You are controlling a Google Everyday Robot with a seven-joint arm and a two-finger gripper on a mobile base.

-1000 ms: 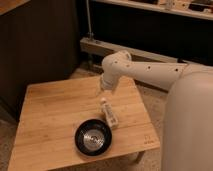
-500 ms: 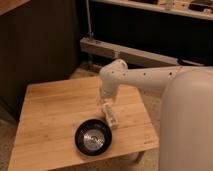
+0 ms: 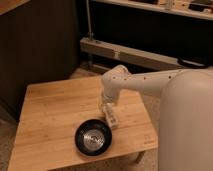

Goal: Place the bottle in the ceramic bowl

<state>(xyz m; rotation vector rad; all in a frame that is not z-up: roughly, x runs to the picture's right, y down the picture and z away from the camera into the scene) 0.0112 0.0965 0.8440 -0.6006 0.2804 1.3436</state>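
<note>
I see the wooden desk [image 3: 50, 110] with the ceramic bowl [image 3: 80, 134] near its front edge, right of the middle, and nothing in it. The bottle [image 3: 111, 121] is just beside the bowl's rear-right rim, toward the desk's right edge, outside the bowl. The gripper [image 3: 106, 107] sits right at the bottle's far end. I cannot tell its grasp state or whether it has the bottle. The white arm [image 3: 145, 81] reaches in past the right edge.

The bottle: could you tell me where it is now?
In the camera view the bottle is just below the gripper, by the upper-right rim of the ceramic bowl.
</note>
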